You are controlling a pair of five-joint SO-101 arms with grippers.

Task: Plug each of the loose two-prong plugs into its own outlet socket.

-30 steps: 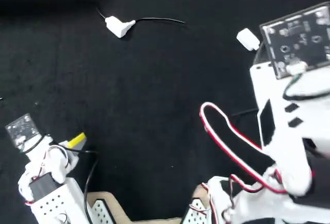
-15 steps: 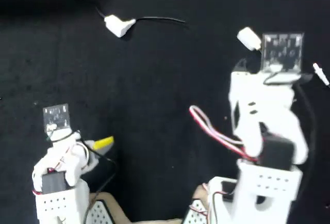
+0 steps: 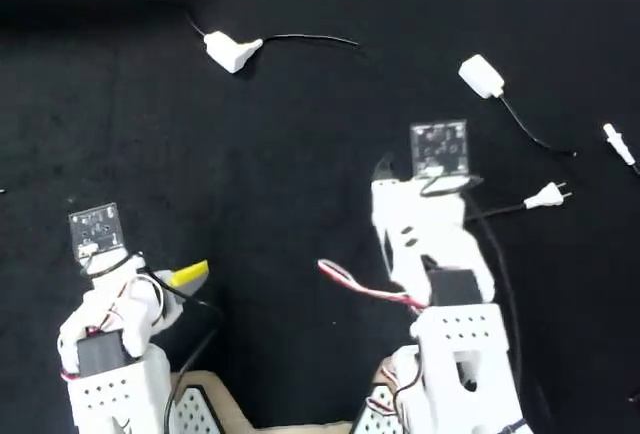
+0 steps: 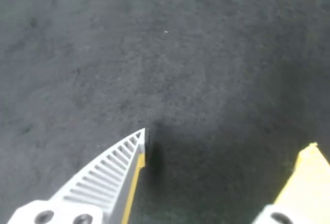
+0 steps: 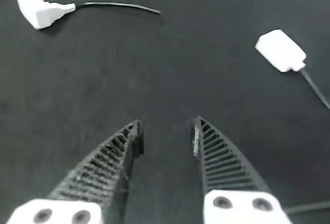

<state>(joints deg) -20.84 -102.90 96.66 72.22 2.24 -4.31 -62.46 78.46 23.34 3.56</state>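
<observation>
Swinging in from the far right, the right gripper now hangs with jaws spread; the nearest two-prong plug lies off its right side, long axis seemingly crosswise, prongs pointing away. Left gripper, likewise parted, sits well apart

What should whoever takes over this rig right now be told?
Left gripper: open, holding nothing, near left of the black table.
Right gripper: open, holding nothing, mid-table.
Left socket and right socket lie along the far side, a plug in the left one, the right one empty.
One two-prong plug lies right of the right arm; a second plug at the right edge.
Done: left socket. To do: right socket.
</observation>
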